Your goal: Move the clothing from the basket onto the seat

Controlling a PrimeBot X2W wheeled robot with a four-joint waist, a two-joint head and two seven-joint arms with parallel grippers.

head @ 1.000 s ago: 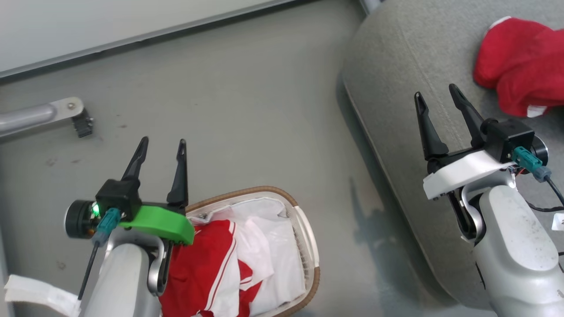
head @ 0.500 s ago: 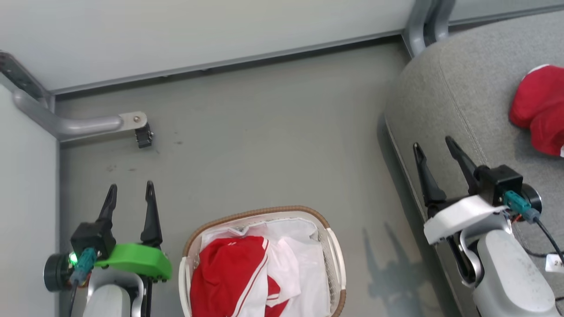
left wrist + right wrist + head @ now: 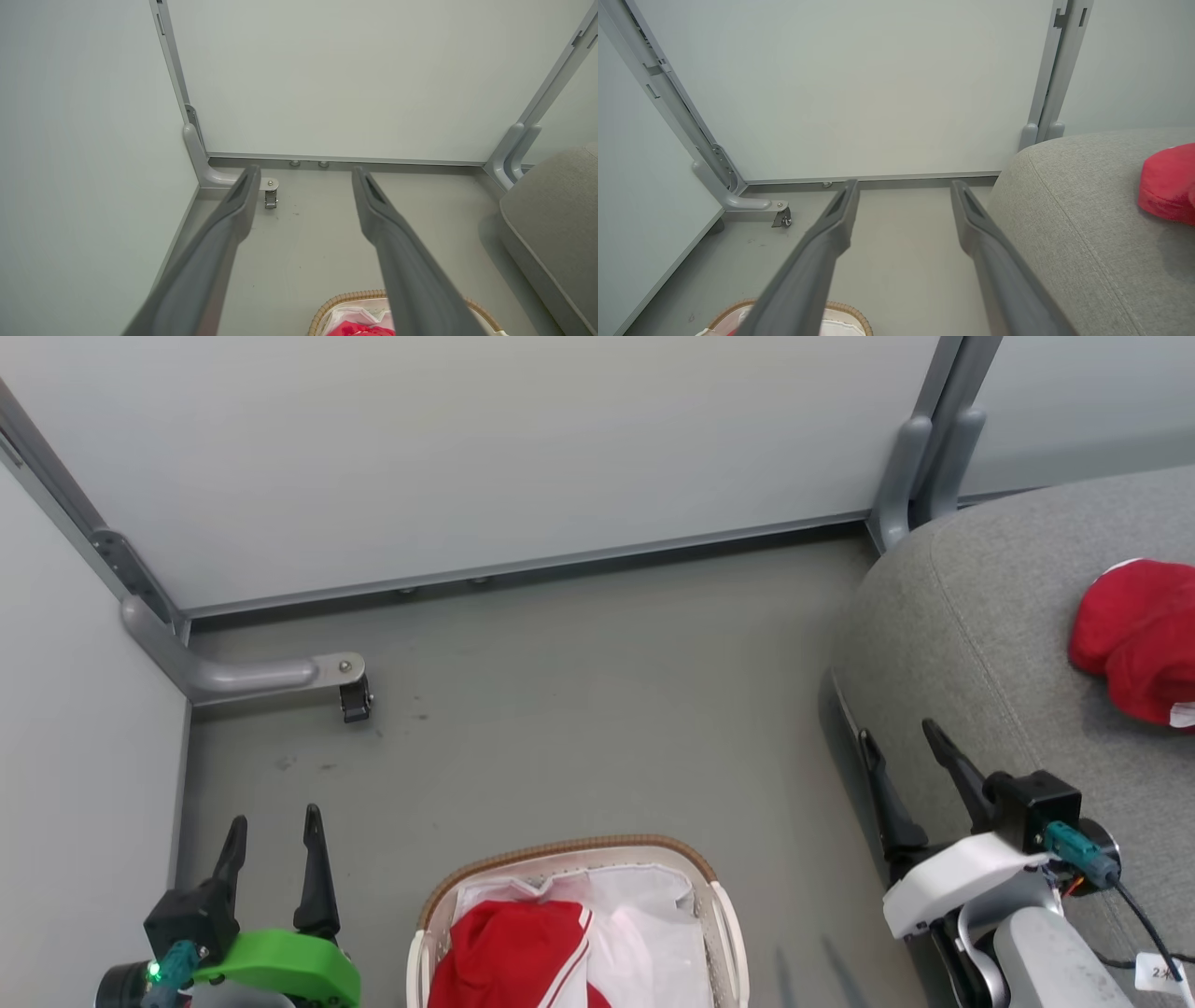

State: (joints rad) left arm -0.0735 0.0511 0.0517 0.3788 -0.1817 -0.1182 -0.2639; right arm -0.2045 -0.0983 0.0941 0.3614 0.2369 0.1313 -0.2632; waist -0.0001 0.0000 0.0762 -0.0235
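Floor: the floor [image 3: 579, 709] is smooth grey-green, with a few dark scuffs near the bracket.
Room: a pale back panel [image 3: 513, 457] meets a left panel [image 3: 75, 728] at a corner. A grey post [image 3: 924, 439] stands at the back panel's right end, just beside the seat's corner.
Bracket: a curved grey bracket [image 3: 233, 677] reaches out from that corner along the floor and ends in a small dark caster [image 3: 355, 702].
Seat: the seat [image 3: 980, 616] takes the right side, in grey woven fabric. Its rounded corner points toward the post, and its long left edge runs from the back panel toward the robot, with a stitched seam following it.
Basket: the basket [image 3: 569, 851] stands on the floor at bottom centre, between the grippers and apart from the seat. Its rounded end points toward the back panel. The near part is cut off, so the long axis seems to run toward the robot but cannot be confirmed.
Liner: the white liner [image 3: 653, 933] shows in the basket's right half.
Red garment: the red garment [image 3: 509, 952] lies in the basket's left half, a white stripe slanting along its right side.
Second red garment: the second red garment [image 3: 1134, 639] lies bunched on the seat, with white trim at its lower corner.
Left gripper: the left gripper [image 3: 274, 816] hangs above the floor left of the basket. Its fingers are spread and empty, pointing toward the back panel.
Right gripper: the right gripper [image 3: 898, 730] hangs over the seat's left edge, fingers parted and holding nothing.
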